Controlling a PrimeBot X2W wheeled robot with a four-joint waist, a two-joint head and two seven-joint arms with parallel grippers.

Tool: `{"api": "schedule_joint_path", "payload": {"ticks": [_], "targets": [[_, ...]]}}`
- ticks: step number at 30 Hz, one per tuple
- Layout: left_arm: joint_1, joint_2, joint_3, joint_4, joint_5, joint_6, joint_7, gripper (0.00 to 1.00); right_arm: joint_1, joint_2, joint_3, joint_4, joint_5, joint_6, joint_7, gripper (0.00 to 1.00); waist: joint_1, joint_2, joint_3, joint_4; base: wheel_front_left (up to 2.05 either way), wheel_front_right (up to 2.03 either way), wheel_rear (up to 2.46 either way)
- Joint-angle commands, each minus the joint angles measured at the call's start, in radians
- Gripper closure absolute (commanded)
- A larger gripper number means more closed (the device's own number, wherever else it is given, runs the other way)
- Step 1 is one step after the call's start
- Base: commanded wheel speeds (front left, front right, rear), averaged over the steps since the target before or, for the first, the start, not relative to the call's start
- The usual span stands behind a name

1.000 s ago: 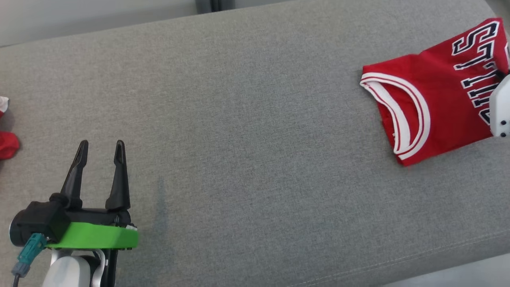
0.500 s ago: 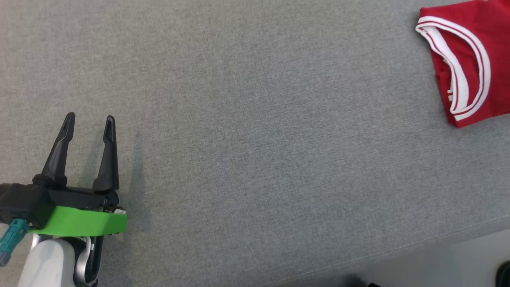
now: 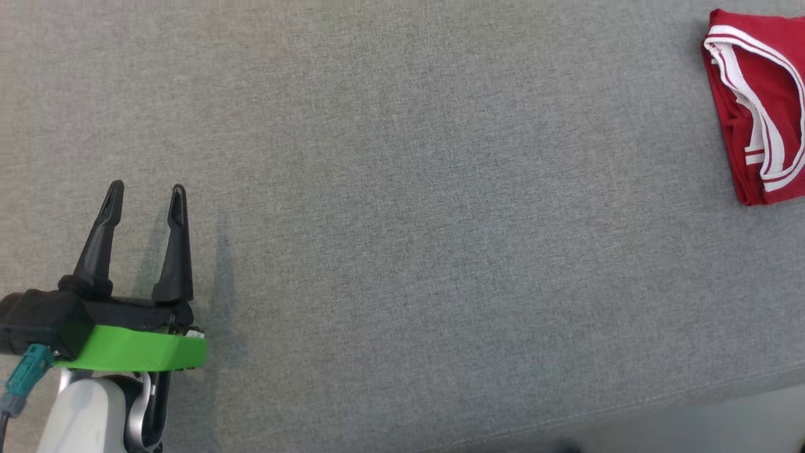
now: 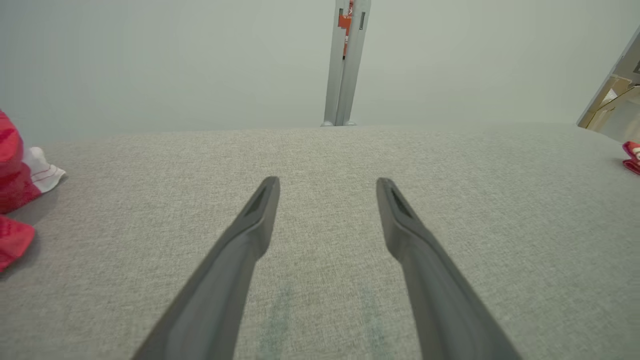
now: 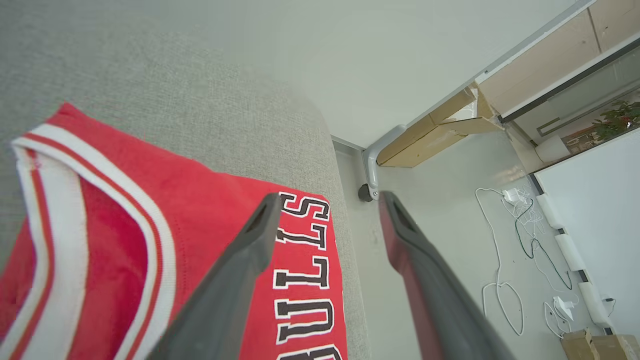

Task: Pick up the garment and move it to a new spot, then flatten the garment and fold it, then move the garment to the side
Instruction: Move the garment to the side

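Note:
The garment, a folded red jersey with white trim, lies at the far right of the grey padded surface, cut off by the head view's edge. In the right wrist view the garment shows black-and-white lettering and reaches the surface's end. My right gripper hovers open over that end, one finger above the lettering and the other above the floor, with nothing between them. My left gripper rests open at the lower left, far from the garment. Nothing lies between the fingers of the left gripper.
More red and white cloth lies at the left edge of the left wrist view. The surface's front edge runs along the lower right, with floor beyond. Cables and cardboard boxes lie on the floor past the surface's end.
The head camera has turned, so the garment sits further right and higher in the picture. The pale right wrist seen at the garment's right edge has left the head view. My left gripper stays open.

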Motion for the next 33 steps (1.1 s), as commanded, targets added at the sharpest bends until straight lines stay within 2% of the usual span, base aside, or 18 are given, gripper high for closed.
{"api": "schedule_joint_path", "payload": {"ticks": [1, 5, 11, 12, 18, 26, 33], "targets": [[-0.002, -0.01, -0.004, 0.008, -0.008, 0.006, -0.008, 0.0, 0.023, 0.008, 0.008, -0.014, -0.002, -0.002, -0.018, 0.0, -0.0001, -0.0001, -0.043, 0.018, 0.0, 0.0, 0.0], [0.014, -0.039, -0.007, 0.042, -0.013, 0.007, -0.014, 0.0, 0.065, 0.032, 0.0, -0.057, 0.024, -0.002, -0.064, 0.0, -0.0001, -0.0001, -0.113, 0.042, 0.0, 0.0, 0.0], [0.064, -0.08, 0.009, 0.093, -0.019, 0.007, -0.017, 0.0, 0.187, 0.165, -0.049, -0.181, 0.121, -0.002, -0.109, 0.0, -0.0001, -0.0001, -0.242, 0.079, 0.0, 0.0, 0.0], [0.085, -0.093, 0.02, 0.098, -0.015, 0.007, -0.017, 0.0, 0.238, 0.224, -0.071, -0.242, 0.188, -0.002, -0.132, 0.0, -0.0001, -0.0001, -0.281, 0.092, 0.0, 0.0, 0.0], [0.147, -0.125, 0.063, 0.106, -0.001, 0.005, -0.017, 0.0, 0.43, 0.322, -0.083, -0.395, 0.251, -0.002, -0.169, 0.0, -0.0001, -0.0001, -0.366, 0.118, 0.0, 0.0, 0.0], [0.202, -0.153, 0.093, 0.125, 0.01, 0.001, -0.017, 0.0, 0.621, 0.389, -0.065, -0.534, 0.257, -0.002, -0.136, 0.0, -0.0001, -0.0001, -0.417, 0.123, 0.0, 0.0, 0.0], [0.232, -0.163, 0.09, 0.161, 0.012, -0.002, -0.017, 0.0, 0.737, 0.432, -0.065, -0.596, 0.215, -0.002, -0.107, 0.0, -0.0001, -0.0001, -0.46, 0.112, 0.0, 0.0, 0.0]]}}
